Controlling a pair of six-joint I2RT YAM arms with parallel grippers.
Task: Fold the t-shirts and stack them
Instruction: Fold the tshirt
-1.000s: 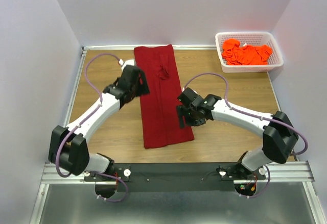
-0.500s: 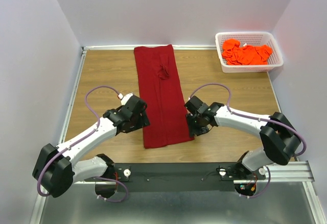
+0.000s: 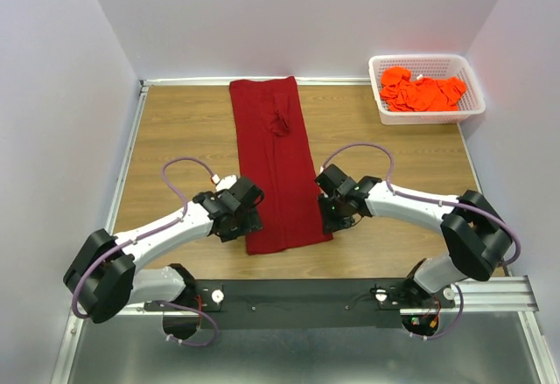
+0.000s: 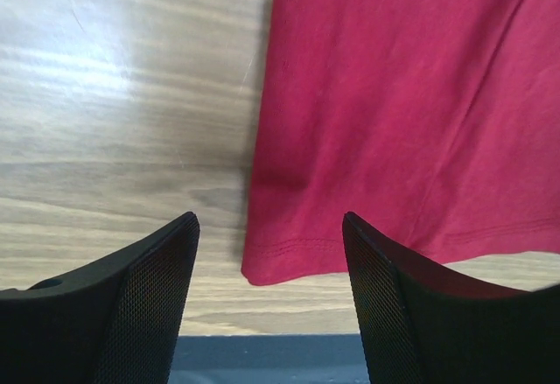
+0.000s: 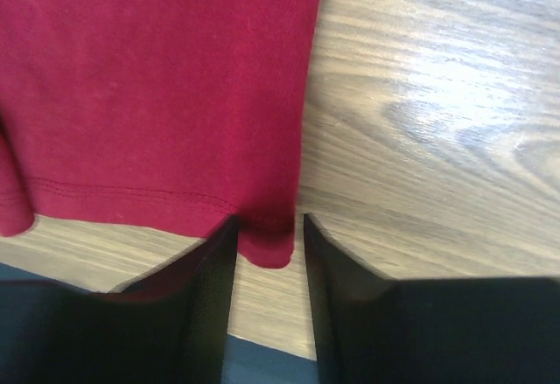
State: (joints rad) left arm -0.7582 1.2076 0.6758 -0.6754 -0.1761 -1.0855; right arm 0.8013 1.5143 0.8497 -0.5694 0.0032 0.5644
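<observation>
The maroon t-shirt (image 3: 276,165) lies flat on the table as a long narrow strip running from the back edge toward me. My left gripper (image 3: 248,224) is open, low at the strip's near left corner; in the left wrist view that hem corner (image 4: 262,270) lies between the wide-apart fingers of the gripper (image 4: 269,218). My right gripper (image 3: 331,220) sits at the near right corner. In the right wrist view its fingers (image 5: 269,218) stand narrowly apart with the shirt's corner (image 5: 267,244) between them, not pinched. The orange t-shirts (image 3: 422,92) lie heaped in the basket.
A white mesh basket (image 3: 424,59) stands at the back right corner of the wooden table (image 3: 175,130). Walls close in at the left, back and right. The table's front edge and the black rail (image 3: 297,301) lie just beyond the shirt's near hem.
My left gripper has moved from beside the middle of the strip down to its near left corner. My right gripper has moved slightly nearer, to the near right corner. The shirt has not moved.
</observation>
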